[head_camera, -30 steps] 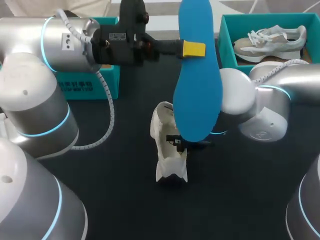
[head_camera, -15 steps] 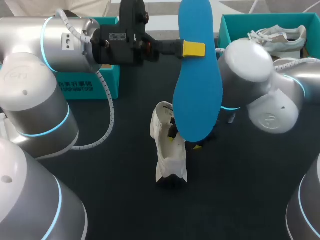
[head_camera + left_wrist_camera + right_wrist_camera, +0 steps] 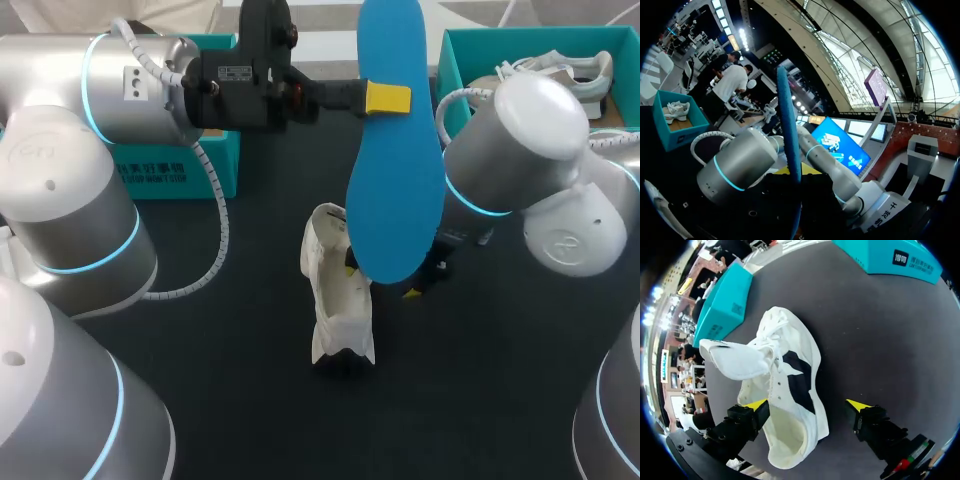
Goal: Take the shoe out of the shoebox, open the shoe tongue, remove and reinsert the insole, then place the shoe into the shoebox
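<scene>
The white shoe (image 3: 338,310) lies in the middle of the table (image 3: 250,400). The right gripper (image 3: 807,405) is wide open over its right side, with one finger above its opening and the other off to its right, and holds nothing. Higher up, the left gripper (image 3: 385,98) pinches the blue insole (image 3: 395,190), which stands on end. The shoebox (image 3: 452,60) sits at the far right corner with another shoe (image 3: 560,65) inside.

Table: dark matte top (image 3: 200,400), bare over most of its near half.
Open teal box: on the table's far right corner (image 3: 470,55), top open, its near wall hidden.
Spare sneaker: above the table's far right corner, lying inside the open teal box (image 3: 570,62); white and grey with white laces, on its side, its lower part hidden from the head view.
</scene>
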Motion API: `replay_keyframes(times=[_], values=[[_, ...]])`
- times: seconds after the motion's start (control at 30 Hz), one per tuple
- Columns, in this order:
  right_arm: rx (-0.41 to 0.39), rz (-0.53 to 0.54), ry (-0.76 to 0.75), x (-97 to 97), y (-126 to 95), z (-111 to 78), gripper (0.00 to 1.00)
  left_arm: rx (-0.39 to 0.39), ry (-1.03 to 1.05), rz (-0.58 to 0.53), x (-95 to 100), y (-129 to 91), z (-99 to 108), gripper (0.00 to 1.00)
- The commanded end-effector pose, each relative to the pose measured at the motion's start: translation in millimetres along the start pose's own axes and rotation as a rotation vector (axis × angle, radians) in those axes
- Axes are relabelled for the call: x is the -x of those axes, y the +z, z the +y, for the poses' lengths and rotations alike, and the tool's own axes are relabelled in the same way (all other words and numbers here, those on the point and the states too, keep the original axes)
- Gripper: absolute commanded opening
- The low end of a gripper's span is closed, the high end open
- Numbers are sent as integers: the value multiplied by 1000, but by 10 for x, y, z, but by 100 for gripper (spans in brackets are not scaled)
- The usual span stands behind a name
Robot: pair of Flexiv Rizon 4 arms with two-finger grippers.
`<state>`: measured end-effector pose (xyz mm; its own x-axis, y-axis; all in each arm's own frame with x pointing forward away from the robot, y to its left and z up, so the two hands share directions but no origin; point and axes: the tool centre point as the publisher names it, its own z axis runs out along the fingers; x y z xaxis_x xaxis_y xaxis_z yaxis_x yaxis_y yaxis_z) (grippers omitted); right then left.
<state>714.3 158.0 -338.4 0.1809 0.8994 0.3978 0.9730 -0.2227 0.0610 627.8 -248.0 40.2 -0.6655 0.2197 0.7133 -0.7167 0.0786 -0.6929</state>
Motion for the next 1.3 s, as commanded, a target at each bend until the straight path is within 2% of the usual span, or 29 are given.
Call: replay_keyframes(times=[0.03,0.33,0.43,0.6,0.8,0.9,1.13,1.3], values=[[-64,168,93,-2,-163,72,100,-1,0,-2,-2,0,13,0],[-166,444,182,-86,-564,309,100,-1,0,-2,-2,0,13,0],[-176,516,188,-139,-736,373,100,-1,0,-2,-2,0,13,0],[-186,597,172,-266,-992,451,100,-1,0,-2,-2,0,13,0],[-225,742,177,-451,-1327,504,100,-1,0,-2,-2,0,13,0],[-227,793,178,-529,-1506,542,100,-1,0,-2,-2,0,13,0],[-212,825,189,-646,-1867,625,100,-1,0,-2,-2,0,13,0],[-185,904,119,-705,-2148,637,100,-1,0,-2,-2,0,13,0]])
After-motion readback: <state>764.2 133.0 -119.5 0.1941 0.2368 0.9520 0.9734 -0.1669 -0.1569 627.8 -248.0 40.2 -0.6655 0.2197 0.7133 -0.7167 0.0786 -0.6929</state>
